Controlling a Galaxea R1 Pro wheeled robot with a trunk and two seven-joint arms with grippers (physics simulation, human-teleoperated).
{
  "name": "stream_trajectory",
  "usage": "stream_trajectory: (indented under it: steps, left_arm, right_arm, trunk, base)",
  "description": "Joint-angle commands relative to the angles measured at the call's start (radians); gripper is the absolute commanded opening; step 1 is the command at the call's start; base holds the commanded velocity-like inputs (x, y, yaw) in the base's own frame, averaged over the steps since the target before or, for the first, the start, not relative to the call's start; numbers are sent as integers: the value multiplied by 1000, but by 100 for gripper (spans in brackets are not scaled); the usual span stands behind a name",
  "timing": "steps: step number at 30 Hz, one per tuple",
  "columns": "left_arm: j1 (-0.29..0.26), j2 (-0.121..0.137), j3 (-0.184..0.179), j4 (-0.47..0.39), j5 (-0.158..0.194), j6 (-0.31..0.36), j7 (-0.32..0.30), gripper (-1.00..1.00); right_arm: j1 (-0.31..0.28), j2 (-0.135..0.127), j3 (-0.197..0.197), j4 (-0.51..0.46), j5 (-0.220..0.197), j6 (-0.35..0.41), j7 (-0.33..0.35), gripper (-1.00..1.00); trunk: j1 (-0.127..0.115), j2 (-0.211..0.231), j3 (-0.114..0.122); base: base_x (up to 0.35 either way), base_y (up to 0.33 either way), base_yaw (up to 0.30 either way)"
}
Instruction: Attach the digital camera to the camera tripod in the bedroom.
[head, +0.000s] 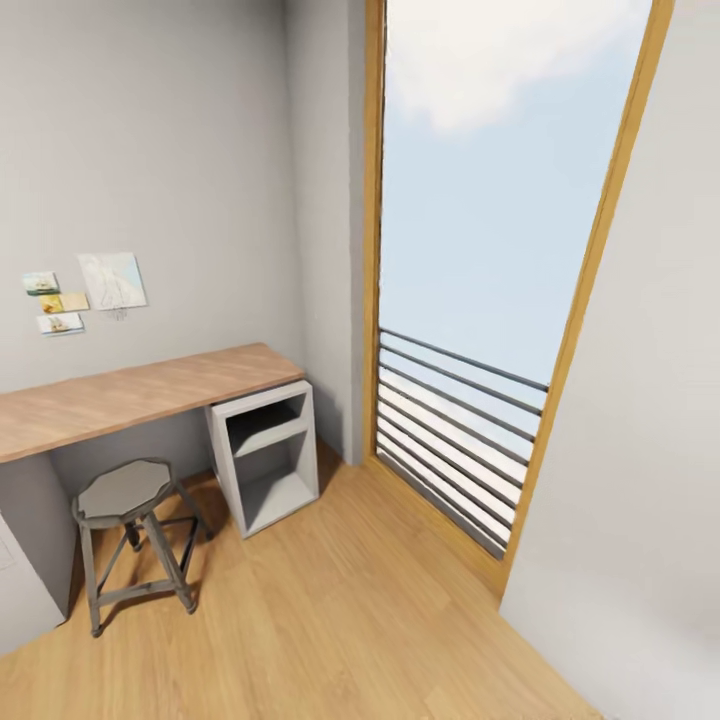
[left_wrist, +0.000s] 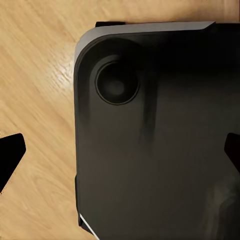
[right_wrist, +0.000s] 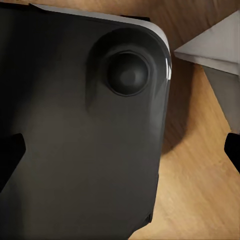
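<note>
No camera or tripod around yet, we're just facing the desk (head: 140, 395) and stool (head: 125, 495). Both claws hang wide open, empty, over our own base (left_wrist: 160, 150). We'd guess the camera's rigid and light, so grab its body sides.

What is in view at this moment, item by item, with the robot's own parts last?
desk: one, light wood top, along the grey wall.
stool: one, grey seat on a dark metal frame, standing in front of the desk.
shelf unit: one, pale grey, open-fronted, under the desk's end.
pictures: four, pinned to the wall above the desk.
window: one, tall, wood-framed, sky beyond.
railing: one, dark horizontal bars across the window's lower part.
floor: light wood planks.
robot base: dark, rounded corners, over the floor in both wrist views.
left end effector: dark fingertips apart, nothing between.
right end effector: same.
</note>
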Motion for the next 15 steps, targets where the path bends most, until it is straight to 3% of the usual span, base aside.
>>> stream_trajectory:
  steps: [1,6,15]
  left_arm:
    - [1,0,1,-2,1,-2,1,100]
    - [1,0,1,-1,1,-2,1,100]
    - [1,0,1,-2,1,-2,1,100]
  right_arm:
    - [0,0,-1,0,8,-3,-1,100]
    - [0,0,-1,0,8,-3,-1,100]
    - [0,0,-1,0,10,-2,-1,100]
  trunk:
    - [0,0,-1]
    - [0,0,-1]
    - [0,0,-1]
  base:
    - [0,0,-234]
    - [0,0,-233]
    - [0,0,-32]
